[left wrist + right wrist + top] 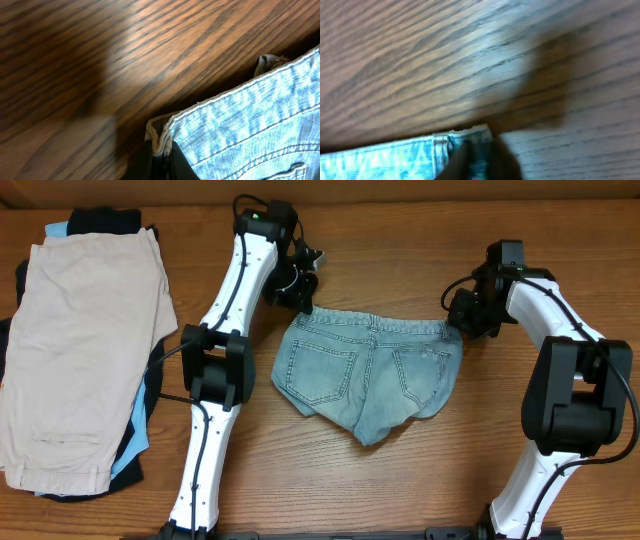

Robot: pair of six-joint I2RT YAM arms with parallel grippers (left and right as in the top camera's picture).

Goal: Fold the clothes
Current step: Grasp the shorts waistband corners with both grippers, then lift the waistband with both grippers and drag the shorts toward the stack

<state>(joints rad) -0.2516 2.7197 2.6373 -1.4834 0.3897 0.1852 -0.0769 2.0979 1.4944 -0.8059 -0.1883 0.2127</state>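
On the left of your desk (400, 240) lies a pile of clothes (130, 440) with a beige garment (80, 350) on top. Just right of it, your left hand (300, 298) sits at the far left corner of the shorts (365, 370), clamped on the waistband. The left wrist view shows the stitched corner pinched against a dark finger. The shorts lie rumpled mid-desk, back pockets up, waistband far, legs pointing near. Your right hand (465, 315) is at the far right waistband corner. That wrist view is blurred, but the hand looks closed on the denim edge.
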